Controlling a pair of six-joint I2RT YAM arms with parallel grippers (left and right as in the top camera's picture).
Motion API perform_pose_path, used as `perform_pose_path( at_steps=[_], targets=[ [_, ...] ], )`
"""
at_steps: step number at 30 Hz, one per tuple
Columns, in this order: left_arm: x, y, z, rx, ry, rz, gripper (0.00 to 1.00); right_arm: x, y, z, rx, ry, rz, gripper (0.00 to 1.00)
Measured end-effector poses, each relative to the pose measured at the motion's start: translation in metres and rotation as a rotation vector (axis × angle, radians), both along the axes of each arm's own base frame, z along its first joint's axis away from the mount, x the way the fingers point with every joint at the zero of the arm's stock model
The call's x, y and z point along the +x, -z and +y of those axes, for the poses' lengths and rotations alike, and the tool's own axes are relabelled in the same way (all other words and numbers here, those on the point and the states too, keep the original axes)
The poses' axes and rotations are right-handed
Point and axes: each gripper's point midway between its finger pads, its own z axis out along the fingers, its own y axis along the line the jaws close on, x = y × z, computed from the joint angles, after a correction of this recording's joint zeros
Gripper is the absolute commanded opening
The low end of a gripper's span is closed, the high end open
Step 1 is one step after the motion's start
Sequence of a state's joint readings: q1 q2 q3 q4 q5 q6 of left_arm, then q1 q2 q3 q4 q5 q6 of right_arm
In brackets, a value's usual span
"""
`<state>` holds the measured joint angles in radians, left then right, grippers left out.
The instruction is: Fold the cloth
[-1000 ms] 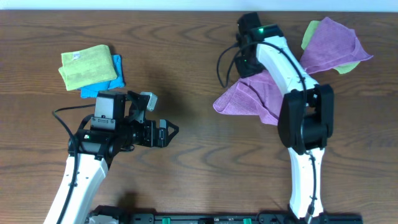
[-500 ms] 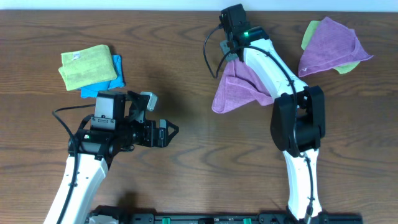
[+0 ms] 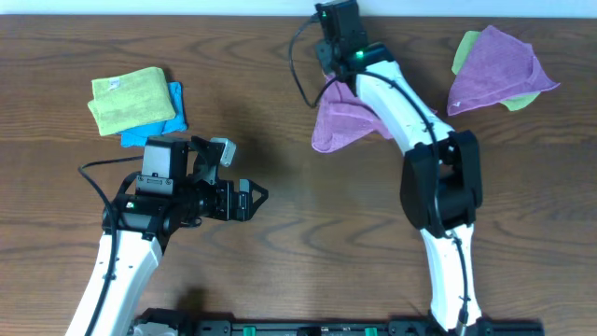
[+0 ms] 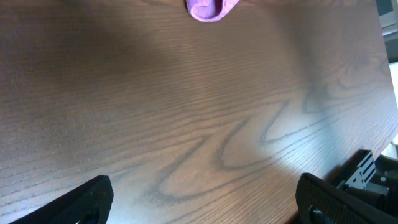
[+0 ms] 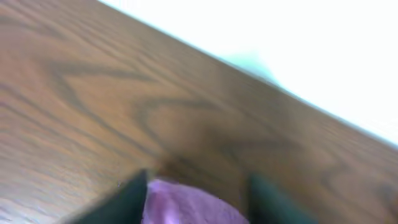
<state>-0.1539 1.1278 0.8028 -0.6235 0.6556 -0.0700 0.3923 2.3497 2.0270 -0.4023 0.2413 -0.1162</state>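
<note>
So, the R arm was stretched to the far edge of the table (image 3: 280,271), approx. mid-width. The right gripper (image 5: 194,202) was opening around a bunched bit of the purple cloth (image 3: 338,119). In the wrist view its two dark fingers (image 5: 132,194) sat either side of a purple wad, w/ the narrow gap between them full of fabric; pic was blurred. From overhead the cloth spread from under the wrist toward the near-left, crumpled, no tidy fold. Couldn't tell whether its lower edge touched the wood.

The left gripper (image 3: 254,197) sat near the L-centre of the table, well apart from the cloth, jaws spread wide, nothing between them. Its own cam showed bare wood and just a tip of purple at the top edge.

Far-left: a folded green cloth (image 3: 129,98) lay on a blue cloth (image 3: 168,119). Far-right: a second purple cloth (image 3: 499,67) lay over a light-green cloth (image 3: 469,45).
</note>
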Motion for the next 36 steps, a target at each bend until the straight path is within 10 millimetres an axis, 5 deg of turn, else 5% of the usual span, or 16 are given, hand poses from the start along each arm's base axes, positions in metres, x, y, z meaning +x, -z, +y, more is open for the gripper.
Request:
perform_pose_path(
  at_steps=[8,16,23,36],
  targets=[
    [0.0,0.0,0.0,0.0,0.0,0.0,0.95,-0.02,0.0,0.044,-0.019,-0.068,0.012,0.76],
    [0.0,0.0,0.0,0.0,-0.001,0.0,0.95,-0.083,0.034,0.011,-0.12,0.022,0.315,0.86],
    [0.001,0.0,0.0,-0.004,-0.007,0.003,0.95,-0.143,0.014,-0.033,-0.043,0.214,0.548,0.86],
    [0.001,0.0,0.0,-0.013,-0.027,0.021,0.95,-0.161,0.015,-0.002,0.315,0.375,0.698,0.73]
  ],
)
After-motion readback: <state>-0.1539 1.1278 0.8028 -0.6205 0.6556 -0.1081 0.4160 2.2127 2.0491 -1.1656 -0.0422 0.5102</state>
